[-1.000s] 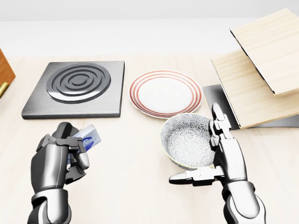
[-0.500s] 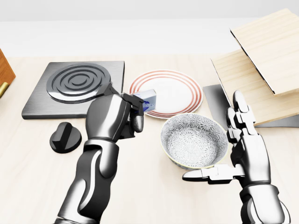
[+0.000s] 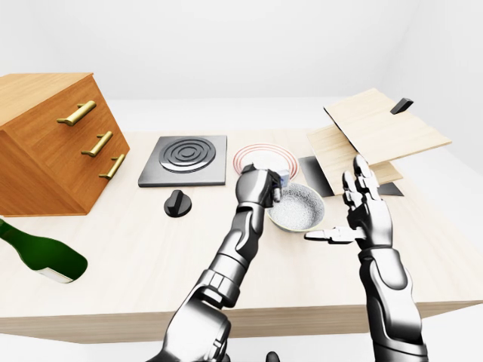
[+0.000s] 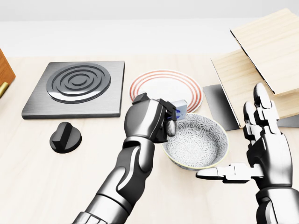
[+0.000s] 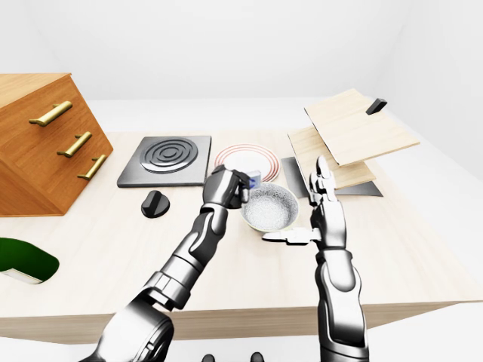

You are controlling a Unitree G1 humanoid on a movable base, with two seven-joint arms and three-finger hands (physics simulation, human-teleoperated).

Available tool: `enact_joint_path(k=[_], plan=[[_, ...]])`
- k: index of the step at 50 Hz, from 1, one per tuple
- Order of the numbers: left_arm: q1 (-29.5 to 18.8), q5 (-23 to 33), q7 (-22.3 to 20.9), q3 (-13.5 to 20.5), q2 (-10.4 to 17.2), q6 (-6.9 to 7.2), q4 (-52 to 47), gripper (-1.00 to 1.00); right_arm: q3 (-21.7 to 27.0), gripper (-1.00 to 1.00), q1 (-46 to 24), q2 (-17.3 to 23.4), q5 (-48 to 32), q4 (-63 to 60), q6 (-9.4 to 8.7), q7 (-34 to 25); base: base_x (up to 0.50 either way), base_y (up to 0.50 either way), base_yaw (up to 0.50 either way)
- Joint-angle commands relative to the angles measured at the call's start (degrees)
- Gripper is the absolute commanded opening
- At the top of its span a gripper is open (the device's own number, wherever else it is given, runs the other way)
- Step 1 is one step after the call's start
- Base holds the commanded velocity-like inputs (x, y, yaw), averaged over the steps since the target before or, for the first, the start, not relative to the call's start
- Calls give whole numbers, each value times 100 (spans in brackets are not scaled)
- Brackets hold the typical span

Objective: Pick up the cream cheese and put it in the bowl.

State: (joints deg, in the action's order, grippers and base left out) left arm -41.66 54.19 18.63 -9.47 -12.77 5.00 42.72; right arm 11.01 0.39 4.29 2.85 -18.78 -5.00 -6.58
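Observation:
My left hand (image 4: 161,116) is shut on the cream cheese (image 4: 180,110), a small blue and white box. It holds the box above the left rim of the patterned bowl (image 4: 198,142), which stands in the middle of the table. My right hand (image 4: 254,154) is open and empty, with fingers up and thumb pointing left, just right of the bowl. The box also shows in the right-eye view (image 5: 254,179).
A red-rimmed plate (image 4: 163,88) lies above the bowl. A black stove plate (image 4: 77,88) and a black knob (image 4: 65,136) are at the left. Wooden boards (image 4: 261,70) lean at the right. A wooden drawer cabinet (image 3: 45,143) and a green bottle (image 3: 41,253) are at the far left.
My left hand has carried the cream cheese rightward from the lower left to the bowl's left rim, uncovering the knob. My right hand has drifted to the right, still open.

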Motion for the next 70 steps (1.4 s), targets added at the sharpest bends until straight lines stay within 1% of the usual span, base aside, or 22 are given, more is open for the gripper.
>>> enact_joint_path(k=[1, 4, 9, 15, 23, 27, 30, 31, 32, 34, 36, 38, 39, 45, 47, 52, 54, 56, 57, 59, 64, 70], plan=[[-338, -108, 266, -197, -438, 0, 645, -100, 98, 100, 15, 16, 114, -160, 0, -11, 0, 0, 0], [-424, -94, 447, -230, -549, 0, 937, -100, 83, 100, -15, 14, 104, -29, 0, -3, 0, 0, 0], [-570, -93, 523, -261, -714, 0, 1186, -100, 71, 100, -4, 21, 111, -63, 0, -2, 0, 0, 0], [-740, -59, 567, -254, -723, 0, 1341, -100, 92, 100, -18, 29, 127, -13, 0, -10, 0, 0, 0], [-1313, -282, 707, -83, -723, 0, 1899, -100, 90, 100, -35, 36, 137, 55, 0, -14, 0, 0, 0], [-1499, -389, 752, -46, -723, 0, 2116, -100, 97, 100, -40, 45, 144, 68, 0, -17, 0, 0, 0], [-1582, -475, 732, -18, -723, -148, 2250, -100, 106, 100, -43, 50, 153, 83, 0, -16, 0, 0, 0], [-1605, -489, 763, -8, -723, -139, 2283, -100, 109, 100, -45, 52, 157, 82, 0, -17, 0, 0, 0], [-1661, -517, 813, 10, -723, -210, 2385, -100, 113, 100, -47, 53, 161, 92, 0, -17, 0, 0, 0], [-1727, -573, 843, 51, -723, -241, 2512, -100, 115, 100, -43, 53, 165, 86, 0, -17, 0, 0, 0], [-1753, -630, 809, 72, -723, -311, 2580, -100, 119, 100, -40, 54, 171, 89, 0, -17, 0, 0, 0], [-1769, -663, 799, 79, -723, -324, 2645, -100, 125, 100, -47, 57, 177, 114, 0, -21, 0, 0, 0], [-1772, -714, 729, 99, -723, -389, 2671, -100, 123, 100, -52, 57, 174, 133, 0, -17, 0, 0, 0], [-1781, -787, 650, 89, -723, -423, 2747, -100, 128, 100, -48, 60, 189, 120, 0, -12, 0, 0, 0], [-1741, -784, 588, 62, -723, -460, 2744, -100, 140, 100, -46, 64, 199, 134, 0, -18, 0, 0, 0], [-1735, -767, 539, 50, -723, -460, 2725, -100, 144, 100, -35, 64, 206, 134, 0, -22, 0, 0, 0], [-1762, -808, 503, 82, -723, -429, 2751, -100, 144, 100, -28, 62, 206, 137, 0, -23, 0, 0, 0], [-1763, -839, 456, 89, -723, -467, 2759, -100, 142, 100, -39, 64, 202, 160, 0, -21, 0, 0, 0], [-1767, -893, 373, 110, -723, -522, 2760, -100, 141, 100, -40, 62, 204, 175, 0, -23, 0, 0, 0], [-1783, -883, 436, 97, -723, -452, 2783, -100, 140, 100, -30, 64, 203, 168, 0, -23, 0, 0, 0], [-1811, -938, 349, 114, -723, -526, 2818, -100, 129, 100, -47, 61, 201, 203, 0, -19, 0, 0, 0], [-1851, -941, 322, 99, -723, -477, 2849, -100, 119, 100, -63, 65, 199, 254, 0, -20, 0, 0, 0]])
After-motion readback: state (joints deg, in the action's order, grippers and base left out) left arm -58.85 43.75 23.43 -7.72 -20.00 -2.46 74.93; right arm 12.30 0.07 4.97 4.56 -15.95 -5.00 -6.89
